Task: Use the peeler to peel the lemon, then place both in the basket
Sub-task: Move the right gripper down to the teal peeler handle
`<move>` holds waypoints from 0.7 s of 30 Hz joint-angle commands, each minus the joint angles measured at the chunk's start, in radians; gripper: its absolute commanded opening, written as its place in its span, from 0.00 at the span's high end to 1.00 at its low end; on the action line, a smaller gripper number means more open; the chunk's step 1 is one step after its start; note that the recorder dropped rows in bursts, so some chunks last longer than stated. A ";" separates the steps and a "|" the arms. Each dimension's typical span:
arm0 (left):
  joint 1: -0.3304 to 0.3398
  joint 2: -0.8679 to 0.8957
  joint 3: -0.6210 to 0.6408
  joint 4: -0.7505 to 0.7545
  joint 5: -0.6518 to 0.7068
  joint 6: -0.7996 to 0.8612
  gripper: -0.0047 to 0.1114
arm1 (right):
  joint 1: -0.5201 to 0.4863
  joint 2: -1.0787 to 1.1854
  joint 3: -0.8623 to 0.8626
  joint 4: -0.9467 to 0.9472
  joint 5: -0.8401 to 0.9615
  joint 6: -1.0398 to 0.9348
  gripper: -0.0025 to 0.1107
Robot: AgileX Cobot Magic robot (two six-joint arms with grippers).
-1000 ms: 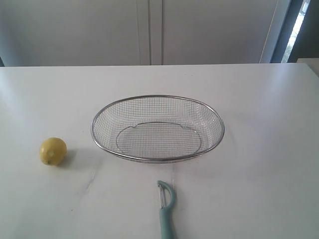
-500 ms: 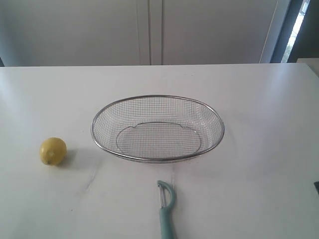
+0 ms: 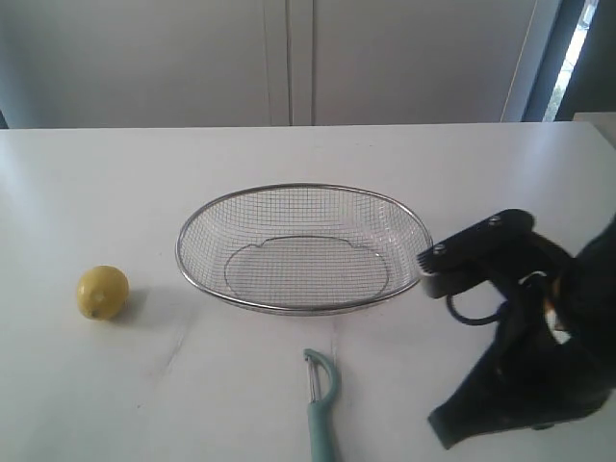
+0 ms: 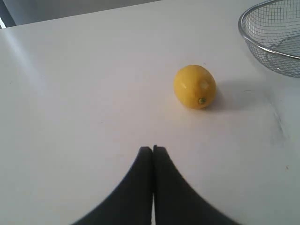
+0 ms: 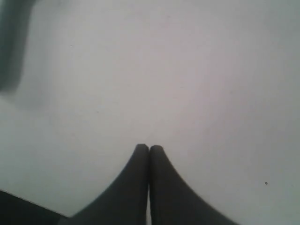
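Observation:
The yellow lemon [image 3: 103,292] lies on the white table, left of the wire-mesh basket [image 3: 289,188]. In front of the basket lies the teal peeler [image 3: 322,404], its blade end pointing at the basket. My right gripper [image 3: 441,429] hangs low over the table to the right of the peeler, apart from it. In the right wrist view the right gripper [image 5: 149,148] is shut and empty, with only bare table ahead. My left gripper [image 4: 153,149] is shut and empty, a short way from the lemon [image 4: 195,86]. It does not show in the exterior view.
The basket's rim [image 4: 262,40] shows at the edge of the left wrist view, beyond the lemon. A blurred dark shape [image 5: 11,47] sits at one corner of the right wrist view; I cannot tell what it is. The white table [image 3: 144,173] ends at a pale wall behind.
My right arm has come into the exterior view from the right and now hangs beside the basket and peeler. Lemon, basket and peeler have not moved.

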 commanded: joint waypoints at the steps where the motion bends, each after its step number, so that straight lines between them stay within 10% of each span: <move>1: 0.001 -0.004 0.005 -0.002 0.003 0.000 0.96 | 0.117 0.101 -0.070 -0.060 -0.029 0.092 0.98; 21: 0.001 -0.004 0.005 -0.002 0.003 0.000 0.96 | 0.297 0.385 -0.222 0.010 -0.263 0.389 0.98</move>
